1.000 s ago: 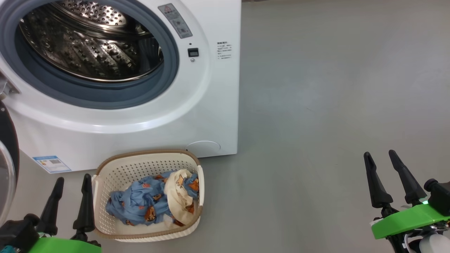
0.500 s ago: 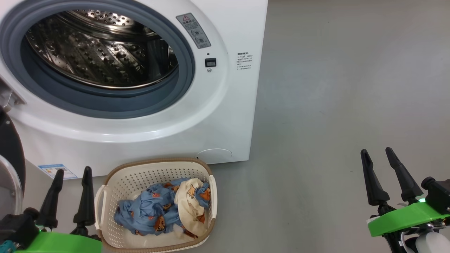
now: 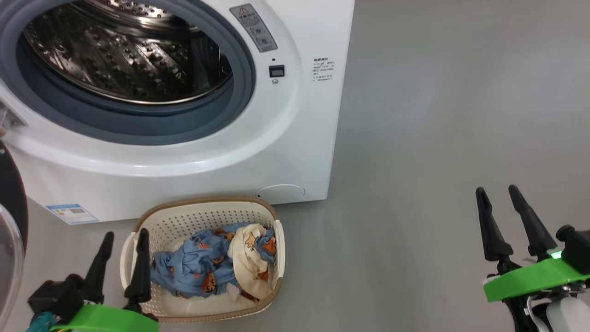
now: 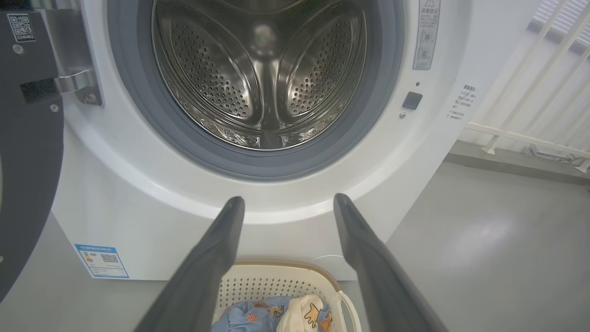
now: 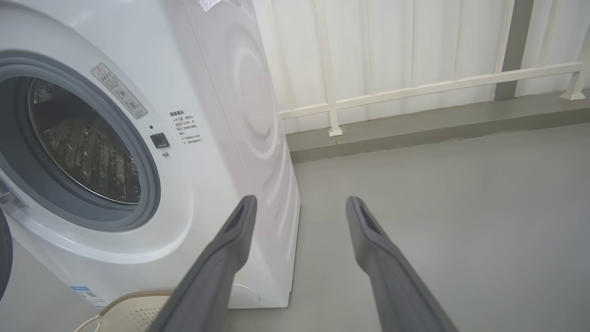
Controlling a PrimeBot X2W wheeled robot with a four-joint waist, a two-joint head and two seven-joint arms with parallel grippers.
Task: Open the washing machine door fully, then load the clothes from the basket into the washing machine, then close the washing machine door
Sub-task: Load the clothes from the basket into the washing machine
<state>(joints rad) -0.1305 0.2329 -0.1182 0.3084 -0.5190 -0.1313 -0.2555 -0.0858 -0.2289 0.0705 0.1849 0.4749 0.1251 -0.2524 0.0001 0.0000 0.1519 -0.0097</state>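
The white washing machine (image 3: 295,138) stands with its steel drum (image 3: 124,50) exposed, and the black-rimmed door (image 3: 11,216) hangs swung out at the far left edge. On the floor in front sits the cream basket (image 3: 203,210) holding the blue bear-print and cream clothes (image 3: 216,267). My left gripper (image 3: 126,237) is open, its right finger over the basket's left rim. In the left wrist view the open left gripper (image 4: 286,205) points at the drum (image 4: 262,78) above the basket (image 4: 276,272). My right gripper (image 3: 497,191) is open over bare floor at the right.
Grey floor (image 3: 438,115) spreads to the right of the machine. A white railing and a low kerb (image 5: 415,87) run behind it. A blue label sticker (image 3: 71,213) and a round flap (image 3: 281,191) mark the machine's lower front.
My left gripper has shifted right, toward the basket's left rim. The head camera has turned, shifting the machine and basket in view. The right gripper has barely moved.
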